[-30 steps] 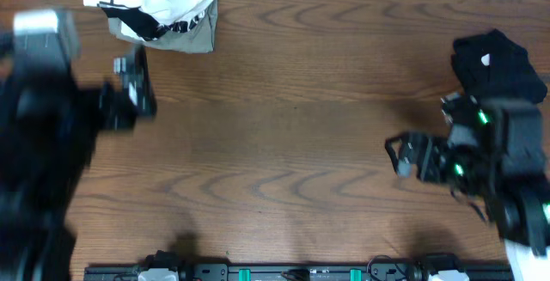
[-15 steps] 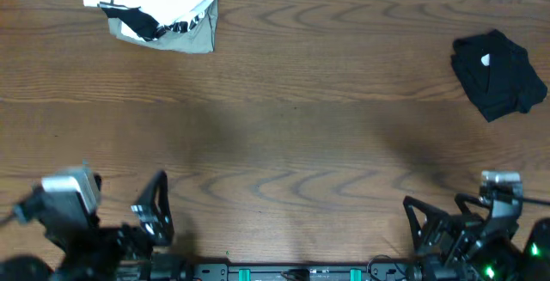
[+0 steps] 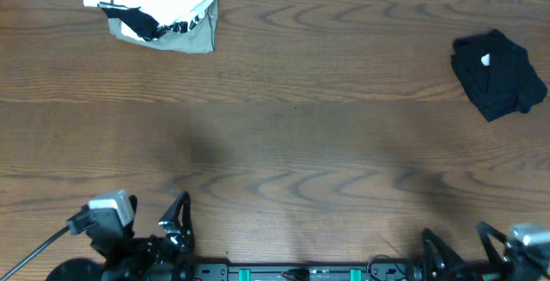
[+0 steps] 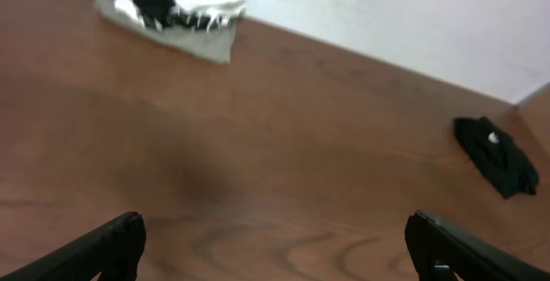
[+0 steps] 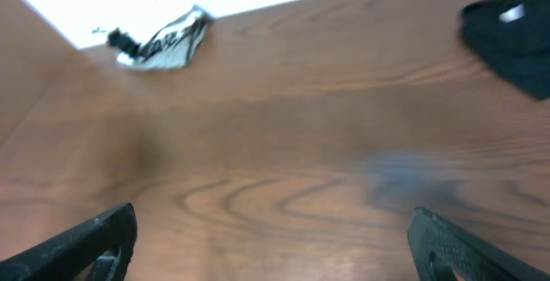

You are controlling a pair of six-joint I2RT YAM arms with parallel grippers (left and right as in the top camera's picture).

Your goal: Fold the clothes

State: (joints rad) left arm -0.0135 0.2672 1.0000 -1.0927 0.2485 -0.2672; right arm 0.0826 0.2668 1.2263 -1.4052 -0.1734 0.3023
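Left gripper (image 4: 275, 229) and right gripper (image 5: 272, 225) sit empty at the near edge of the table (image 3: 292, 143), jaws spread wide. The long reach to the clothes (image 3: 159, 23) at the far corners risks pinching several limp layers at once. Far left is a crumpled white printed heap (image 4: 185, 10) on olive-grey cloth, far right a compact matte black bundle (image 3: 498, 73), with smooth wood grain between.

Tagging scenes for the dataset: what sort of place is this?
Probably a lab test bench: wooden table, left arm and right arm at its near edge, a white printed pile and a black garment on it, plain wall behind.
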